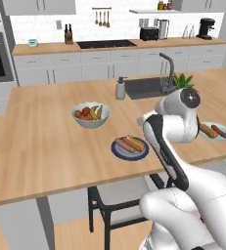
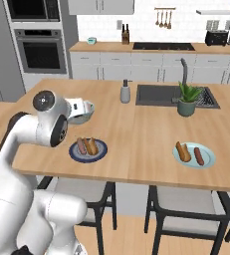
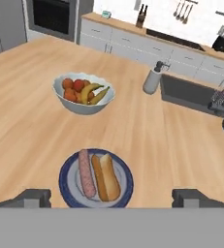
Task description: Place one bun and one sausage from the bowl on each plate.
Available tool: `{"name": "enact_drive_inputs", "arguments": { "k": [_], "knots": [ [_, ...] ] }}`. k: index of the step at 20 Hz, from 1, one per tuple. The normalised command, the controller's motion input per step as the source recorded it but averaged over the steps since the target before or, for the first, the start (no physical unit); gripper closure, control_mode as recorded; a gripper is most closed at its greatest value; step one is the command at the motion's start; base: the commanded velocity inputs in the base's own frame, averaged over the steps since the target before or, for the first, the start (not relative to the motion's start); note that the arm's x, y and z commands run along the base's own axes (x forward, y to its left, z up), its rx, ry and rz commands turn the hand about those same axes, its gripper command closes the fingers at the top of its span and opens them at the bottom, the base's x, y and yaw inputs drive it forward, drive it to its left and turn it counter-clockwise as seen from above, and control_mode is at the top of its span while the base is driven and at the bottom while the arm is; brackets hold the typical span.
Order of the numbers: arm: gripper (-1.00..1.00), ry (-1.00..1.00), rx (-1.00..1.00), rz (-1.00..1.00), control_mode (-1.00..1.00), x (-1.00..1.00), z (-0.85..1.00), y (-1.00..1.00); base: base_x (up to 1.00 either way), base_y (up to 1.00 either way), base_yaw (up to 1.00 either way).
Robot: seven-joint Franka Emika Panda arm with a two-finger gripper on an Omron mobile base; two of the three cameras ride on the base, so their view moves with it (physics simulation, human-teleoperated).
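Observation:
A dark blue plate (image 3: 65, 180) lies just beyond my fingertips, holding a golden-tan bun (image 3: 106, 177) with a reddish sausage (image 3: 86, 173) to its left, side by side. My gripper (image 3: 112, 198) hovers above the plate's near edge, open wide, nothing between the fingers (image 3: 33, 197). The same dark blue plate (image 1: 115, 149) sits near the island's front edge. Farther right, the pale light-blue plate (image 2: 208, 160) carries a second bun (image 2: 182, 152) and sausage (image 2: 199, 156). The bowl is in view.
A pale bowl of fruit (image 3: 84, 94) stands behind the dark plate. A soap dispenser (image 3: 152, 81), a sink (image 2: 166, 94) with its tap and a potted plant (image 2: 187, 98) are farther back. Dark chairs (image 2: 186, 209) stand under the island's front edge.

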Motion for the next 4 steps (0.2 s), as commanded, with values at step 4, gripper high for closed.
{"name": "enact_drive_inputs", "arguments": {
  "k": [4],
  "knots": [
    [-1.0, 0.13, -0.43, -0.21, -1.0, -0.03, 0.09, 0.92, 0.0, 0.0, 0.0]
  ]
}}
